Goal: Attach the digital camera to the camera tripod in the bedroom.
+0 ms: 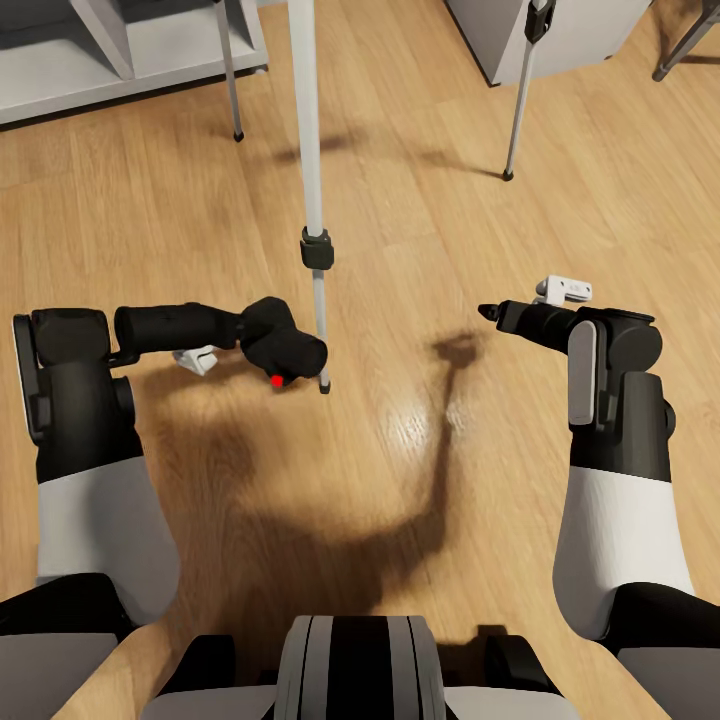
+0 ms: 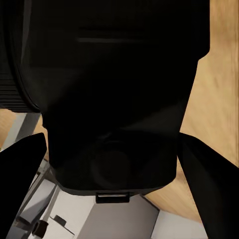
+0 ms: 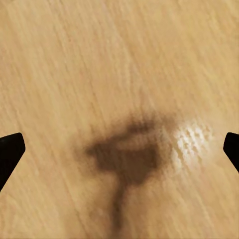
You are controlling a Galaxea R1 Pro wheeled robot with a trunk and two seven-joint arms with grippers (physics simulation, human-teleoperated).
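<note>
My left gripper (image 1: 252, 328) is shut on the digital camera (image 1: 290, 350), a matte-black body whose red dot faces back toward me. In the left wrist view the camera (image 2: 114, 99) sits between the two dark fingers (image 2: 20, 169). The camera hangs just left of the tripod's nearest leg (image 1: 312, 150), a thin silver-white tube with a black collar (image 1: 316, 248). Two more tripod legs (image 1: 520, 100) stand further back; the tripod head is out of view. My right gripper (image 1: 488, 312) is open over bare floor, its fingertips (image 3: 10, 149) wide apart.
Wood-plank floor (image 1: 400, 250) spreads all around. White cube shelving (image 1: 120, 50) stands at the back left and a grey box (image 1: 570, 35) at the back right. A dark stool leg (image 1: 685, 40) crosses the far right corner.
</note>
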